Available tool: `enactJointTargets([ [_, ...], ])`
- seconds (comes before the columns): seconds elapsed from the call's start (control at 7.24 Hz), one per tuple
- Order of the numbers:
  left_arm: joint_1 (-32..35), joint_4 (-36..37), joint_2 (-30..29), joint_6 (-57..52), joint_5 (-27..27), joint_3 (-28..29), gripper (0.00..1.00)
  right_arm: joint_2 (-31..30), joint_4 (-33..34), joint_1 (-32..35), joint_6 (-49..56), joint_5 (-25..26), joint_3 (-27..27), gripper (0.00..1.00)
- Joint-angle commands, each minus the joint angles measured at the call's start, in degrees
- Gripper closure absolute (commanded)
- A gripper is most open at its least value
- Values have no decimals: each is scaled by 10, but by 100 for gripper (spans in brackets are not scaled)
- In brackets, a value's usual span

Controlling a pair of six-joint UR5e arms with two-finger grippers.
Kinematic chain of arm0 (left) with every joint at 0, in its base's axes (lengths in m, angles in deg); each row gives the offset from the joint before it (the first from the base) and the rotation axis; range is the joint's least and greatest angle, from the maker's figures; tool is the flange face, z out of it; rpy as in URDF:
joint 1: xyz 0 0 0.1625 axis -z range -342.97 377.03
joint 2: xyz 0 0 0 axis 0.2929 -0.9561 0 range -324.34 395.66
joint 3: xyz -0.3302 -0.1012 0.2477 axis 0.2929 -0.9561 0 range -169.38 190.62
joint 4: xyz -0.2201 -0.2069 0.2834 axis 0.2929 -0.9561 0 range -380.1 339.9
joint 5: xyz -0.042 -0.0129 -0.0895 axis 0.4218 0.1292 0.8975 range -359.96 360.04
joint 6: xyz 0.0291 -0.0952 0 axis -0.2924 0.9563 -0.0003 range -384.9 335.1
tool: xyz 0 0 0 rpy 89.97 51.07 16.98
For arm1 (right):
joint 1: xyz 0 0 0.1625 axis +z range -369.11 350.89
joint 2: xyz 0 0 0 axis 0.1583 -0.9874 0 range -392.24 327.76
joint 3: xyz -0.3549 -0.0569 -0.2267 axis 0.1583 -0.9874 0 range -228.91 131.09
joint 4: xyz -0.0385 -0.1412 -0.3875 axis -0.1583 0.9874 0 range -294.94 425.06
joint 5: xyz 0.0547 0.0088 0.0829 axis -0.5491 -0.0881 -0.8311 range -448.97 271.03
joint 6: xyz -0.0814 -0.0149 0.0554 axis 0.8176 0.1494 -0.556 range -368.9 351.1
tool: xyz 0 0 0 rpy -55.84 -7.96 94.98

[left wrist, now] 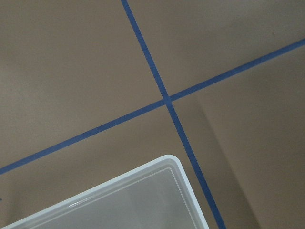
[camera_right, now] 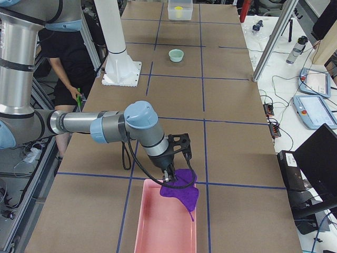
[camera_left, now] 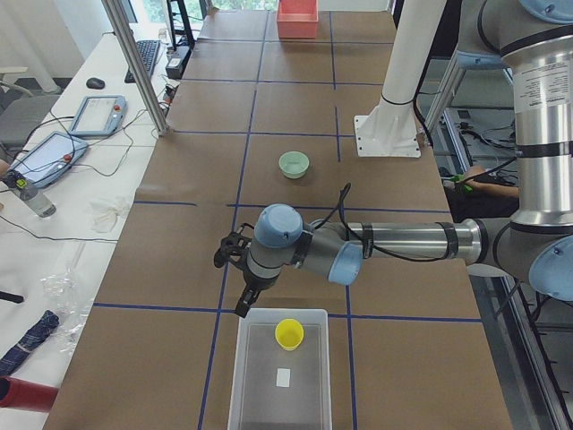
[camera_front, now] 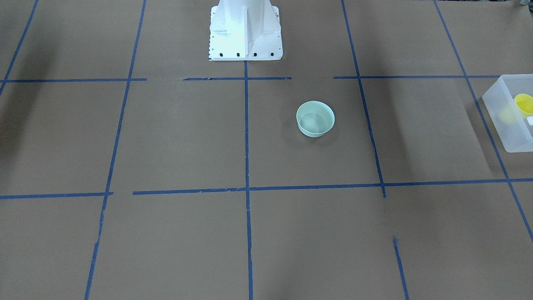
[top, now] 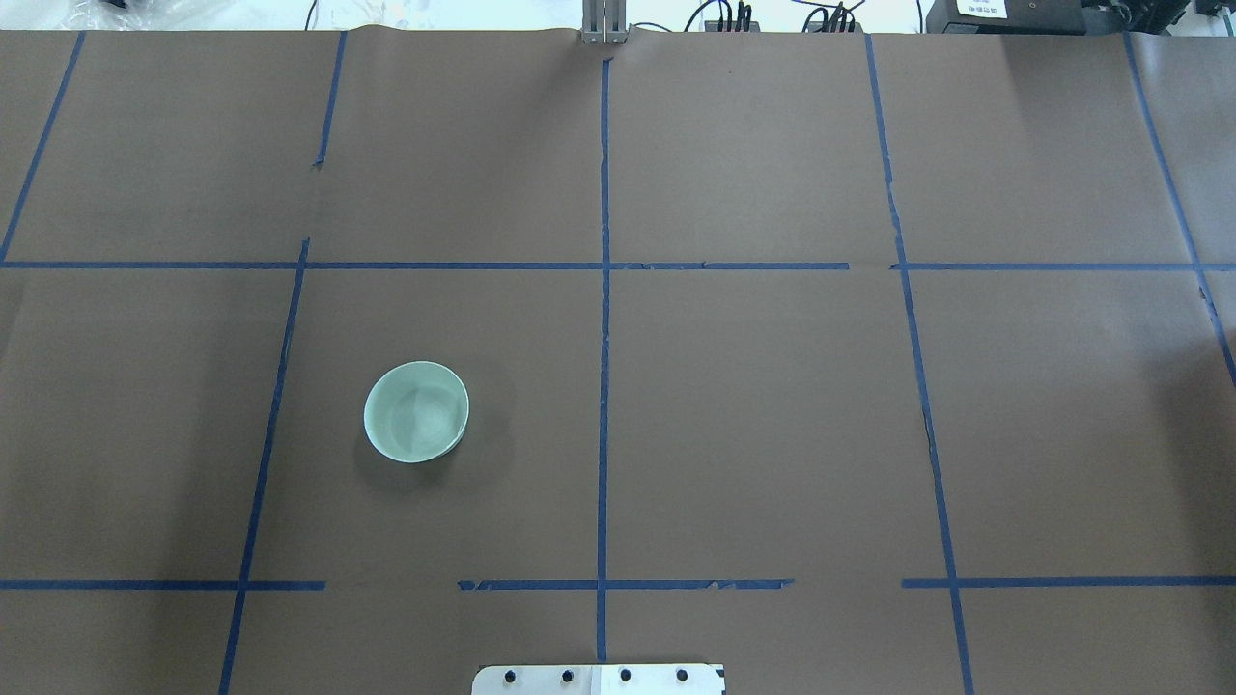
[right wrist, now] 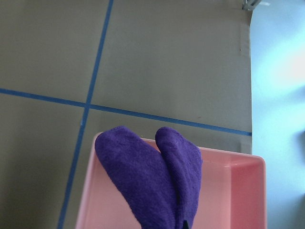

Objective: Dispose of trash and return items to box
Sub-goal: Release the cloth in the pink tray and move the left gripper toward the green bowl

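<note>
The pale green bowl (camera_front: pixel 315 119) (top: pixel 416 412) stands alone and upright on the brown table, far from both grippers. The yellow cup (camera_left: pixel 288 333) (camera_front: pixel 524 104) lies inside the frosted box (camera_left: pixel 242 376) (left wrist: pixel 143 200) at the table's left end. My left gripper (camera_left: pixel 238 300) hovers just beyond the box's near corner, and I cannot tell whether it is open or shut. At the other end, the trash, a purple cloth (camera_right: pixel 181 192) (right wrist: pixel 147 181), hangs from my right gripper (camera_right: pixel 168 176), which is shut on it, over the rim of a pink tray (camera_right: pixel 158 232) (right wrist: pixel 228 191).
The white robot base (camera_front: pixel 245 33) (top: pixel 599 679) stands at the table's edge behind the bowl. A person (camera_right: pixel 63 68) is behind the robot. Tablets (camera_left: pixel 89 112), cables and bottles lie on the side bench. Blue tape lines grid the brown surface.
</note>
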Motion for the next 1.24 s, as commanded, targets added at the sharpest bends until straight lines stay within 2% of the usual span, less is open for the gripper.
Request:
enactJointTargets([
  [0.0,7,62,-34,25,-21,-47,0,18,-26,14,83,9,-119,100],
  [0.14,6,60,-51,99,-21,-51,0,23,-80,14,79,9,-162,100],
  [0.28,3,51,-69,155,-20,-58,0,23,-85,14,77,8,-174,100],
  [0.41,-20,20,-71,209,10,-65,0,23,-87,13,70,9,-184,35],
  [0.55,-59,-3,-73,295,25,-74,0,23,-87,12,67,5,-189,0],
  [0.83,-151,-19,-74,465,23,-122,0,23,-83,12,53,-5,-187,0],
  [0.97,-200,-64,-75,560,16,-131,0,23,-81,12,50,-33,-187,0],
  [1.1,-261,-90,-76,640,-21,-131,0,24,-80,11,31,-63,-184,0],
])
